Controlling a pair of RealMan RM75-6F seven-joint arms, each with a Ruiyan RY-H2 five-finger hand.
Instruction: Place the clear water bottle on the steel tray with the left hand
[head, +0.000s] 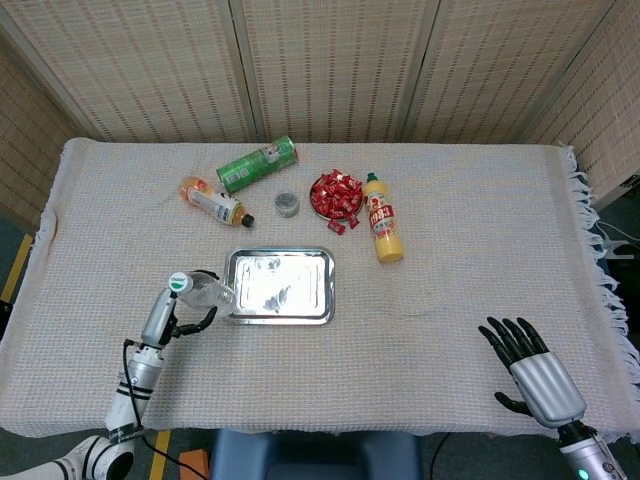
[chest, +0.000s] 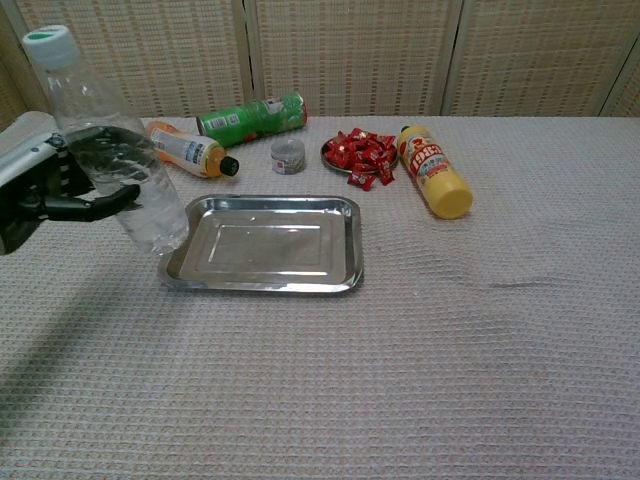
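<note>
Left hand (chest: 60, 185) gripped the clear water bottle (chest: 110, 150) around its middle, dark fingers (chest: 105, 150) wrapped on the body, white-and-green cap up and leaning a bit to the left in the chest view. Bottle was lifted, its base just over the left rim of the steel tray (chest: 262, 283); couldn't tell if the base touched the rim. In the head view the same bottle (head: 205, 292) sat at the tray's (head: 280, 314) left edge with the left hand (head: 185, 305) wrapped on it, arm running down toward the near desk edge.

Right hand (head: 530, 365) was near the front right corner of the desk (head: 480, 220), holding nothing, fingers extended and spread, well apart from everything. Not seen in the chest view.

Tray was bare inside, shiny, lying flat near mid-desk on the woven cloth.

Behind the tray: green can (chest: 252, 117) lying on its side, orange drink bottle (chest: 185, 149) lying on its side just in front-left of it, small grey tin (chest: 288, 156) standing between those and a plate of red candies (chest: 362, 155). Yellow bottle (chest: 433, 170) with red label lay on its side just right of the candies, cap pointing away from the robot.
</note>
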